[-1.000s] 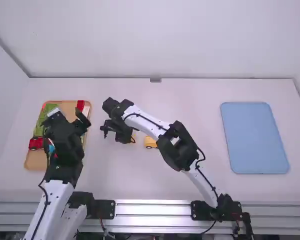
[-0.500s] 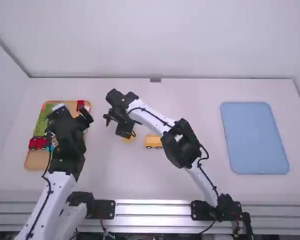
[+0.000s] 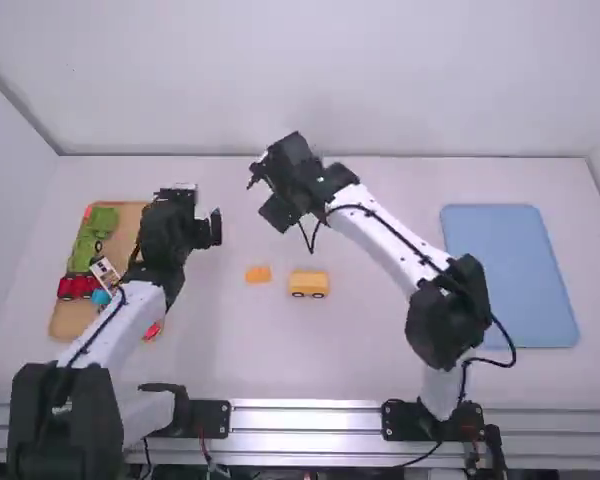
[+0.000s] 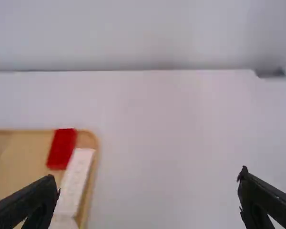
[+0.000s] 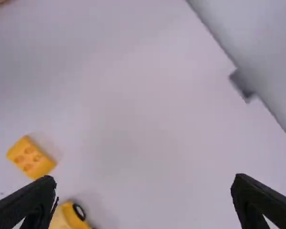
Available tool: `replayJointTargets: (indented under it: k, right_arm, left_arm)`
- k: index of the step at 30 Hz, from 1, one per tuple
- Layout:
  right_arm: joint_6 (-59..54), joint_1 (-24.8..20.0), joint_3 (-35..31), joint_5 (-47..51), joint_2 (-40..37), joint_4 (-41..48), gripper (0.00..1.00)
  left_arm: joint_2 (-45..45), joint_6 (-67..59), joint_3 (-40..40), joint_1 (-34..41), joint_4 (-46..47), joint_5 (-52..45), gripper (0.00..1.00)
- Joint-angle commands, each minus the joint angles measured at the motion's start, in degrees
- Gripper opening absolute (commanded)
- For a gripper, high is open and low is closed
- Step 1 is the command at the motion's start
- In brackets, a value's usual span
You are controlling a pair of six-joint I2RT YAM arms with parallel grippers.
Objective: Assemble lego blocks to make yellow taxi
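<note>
High view, left side: tan tray (image 3: 70, 323) holds green blocks (image 3: 85, 245), a red wheeled block (image 3: 77, 287), a blue block (image 3: 101, 297) and a pale piece with dark markings (image 3: 104, 272), too small to tell. A red piece (image 3: 153, 330) sits at the tray's lower right.

Left arm's white link slants up and right from the black joint at lower left; left gripper (image 3: 202, 215) hangs by the tray's upper right. Left wrist view has its fingers spread wide, nothing between them, and a red block (image 4: 62, 149) and white block (image 4: 75, 179) in the tray at lower left.

Centre: small yellow brick (image 3: 258, 274) lies on the table (image 3: 240, 350); just right of it, apart, yellow car body (image 3: 308, 281) stands on its wheels. Right gripper (image 3: 268, 196) is up at upper centre, above both in the frame, empty, fingers well apart in the right wrist view. Right arm rises from bottom right of centre to its black elbow, then runs up and left. Right wrist view: studs on the yellow brick, lower left.

Far right: blue panel (image 3: 515, 270) flat on the table, partly behind the right arm's elbow.
</note>
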State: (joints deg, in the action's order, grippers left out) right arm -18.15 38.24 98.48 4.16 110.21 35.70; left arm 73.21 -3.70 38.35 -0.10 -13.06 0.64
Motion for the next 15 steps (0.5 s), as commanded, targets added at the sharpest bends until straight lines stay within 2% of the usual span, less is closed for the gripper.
replayJointTargets:
  k: [1, 6, 8, 11, 15]
  right_arm:
    - [3.0, -0.2, -11.4, 1.4, -4.2, -6.5, 0.98]
    - [2.9, -3.7, -27.0, -7.5, -11.1, -20.2, 0.98]
    - [2.8, -5.3, -29.9, -11.6, -12.4, -22.1, 0.98]
    - [-3.5, -9.6, -35.1, -26.3, -15.2, -23.5, 0.98]
    - [-10.7, -13.9, -37.5, -38.9, -16.7, -23.3, 0.98]
  left_arm:
    - [4.0, -13.6, 4.6, 0.1, 2.6, -14.0, 0.99]
    - [11.5, -26.6, 9.9, 0.1, 7.9, -28.9, 0.99]
    - [13.7, -30.2, 11.1, 0.1, 9.1, -33.3, 0.99]
    - [19.6, -47.0, 13.4, 0.1, 15.6, -47.0, 0.99]
    - [25.6, -66.4, 14.6, 0.1, 25.6, -56.4, 0.99]
